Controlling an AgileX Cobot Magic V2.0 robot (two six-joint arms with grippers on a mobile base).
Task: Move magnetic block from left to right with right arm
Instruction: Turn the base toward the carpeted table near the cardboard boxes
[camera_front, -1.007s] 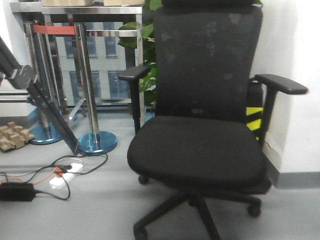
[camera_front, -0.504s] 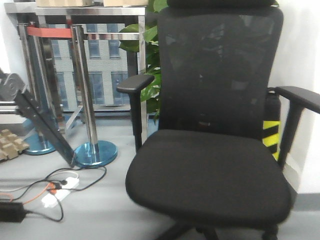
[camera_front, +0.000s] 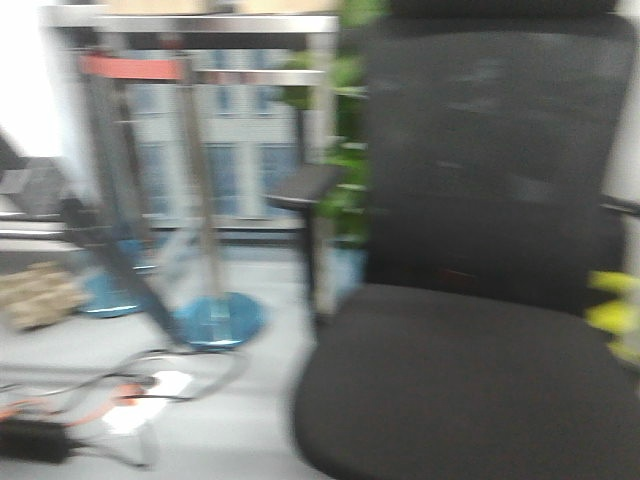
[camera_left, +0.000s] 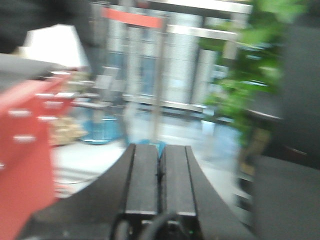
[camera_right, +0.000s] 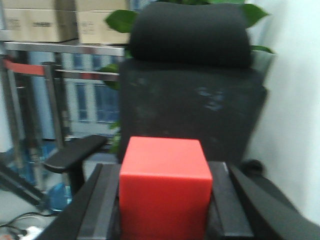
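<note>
Squarely, right gripper (camera_right: 165, 202) clamps smooth, seemingly matte red cube-shaped magnetic block (camera_right: 165, 185)

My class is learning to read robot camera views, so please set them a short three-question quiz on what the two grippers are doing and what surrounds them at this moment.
1. True or false: the right gripper is shut on the magnetic block, a red cube.
2. In the right wrist view, what stands behind the block? A: a black office chair. B: a kitchen sink. C: a bicycle.
3. Fill in the missing word: in the left wrist view, the left gripper is ____, with nothing between its jaws.

Key: 1 true; 2 A; 3 shut.
</note>
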